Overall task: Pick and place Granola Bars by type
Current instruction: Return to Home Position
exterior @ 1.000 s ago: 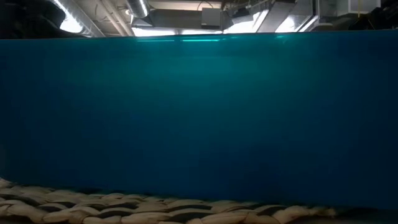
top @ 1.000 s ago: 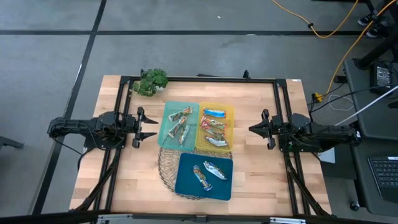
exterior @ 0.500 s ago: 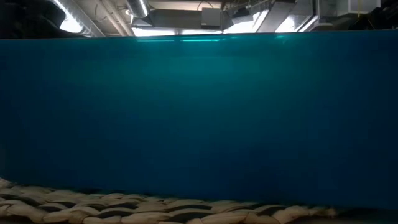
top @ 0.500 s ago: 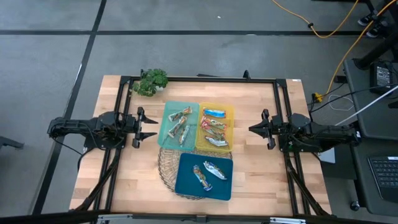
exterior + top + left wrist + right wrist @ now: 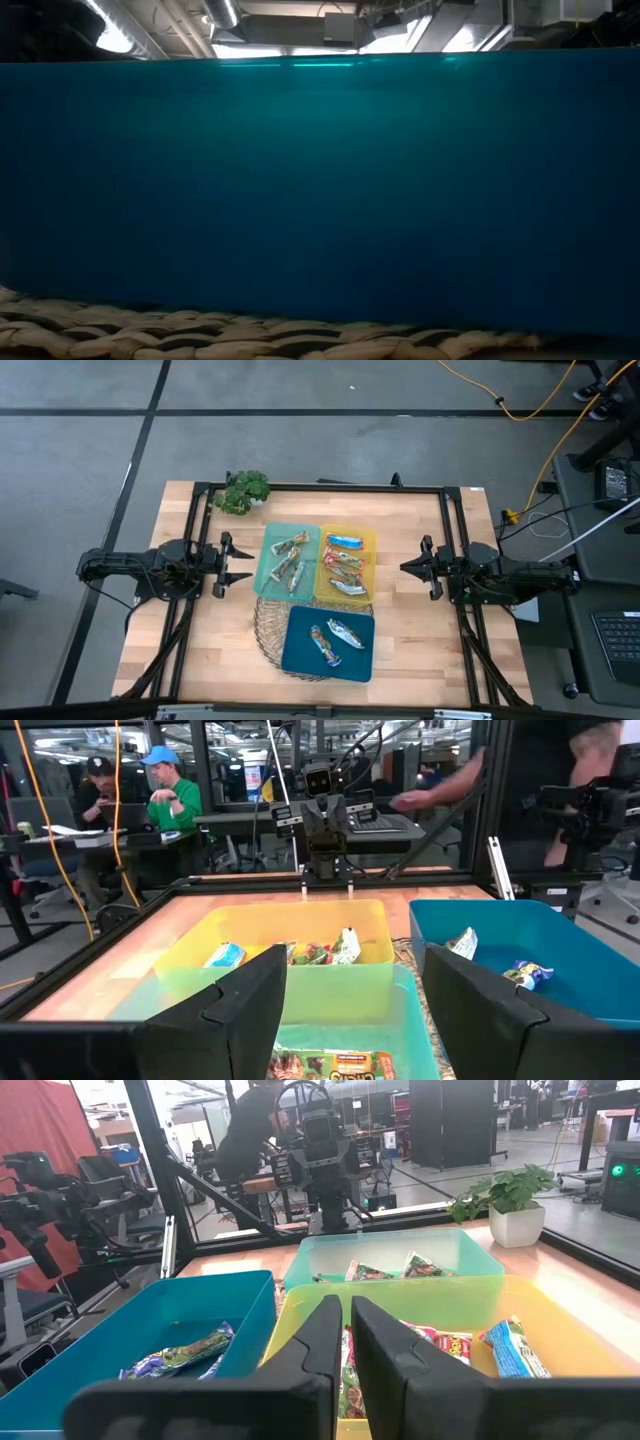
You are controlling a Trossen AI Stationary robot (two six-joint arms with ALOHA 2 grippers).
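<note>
Granola Bars (image 5: pixel 343 542) lie sorted in three trays mid-table. A few are in the green tray (image 5: pixel 267 563) and several in the yellow tray (image 5: pixel 372 560), which touches it. Two more are in the blue tray (image 5: pixel 300 657), which sits on a woven mat (image 5: pixel 263 628) nearer the front edge. We see none loose on the wood.

Left gripper (image 5: pixel 243 564) hangs just beside the green tray, fingers part open, nothing in them. Right gripper (image 5: pixel 404 568) faces the yellow tray from the opposite side, fingers pinched almost together with only a thin slit between, nothing held.

Step in hand, as we judge it: parking both arms. To do it well, we would draw each arm straight back and level, with no sweep across a tray rim, and check that no wrapper clings to a finger.

Writing: wrappers show printed lettering in both wrist views, most plainly one in the green tray below the left fingers. We cannot read a brand on any.
</note>
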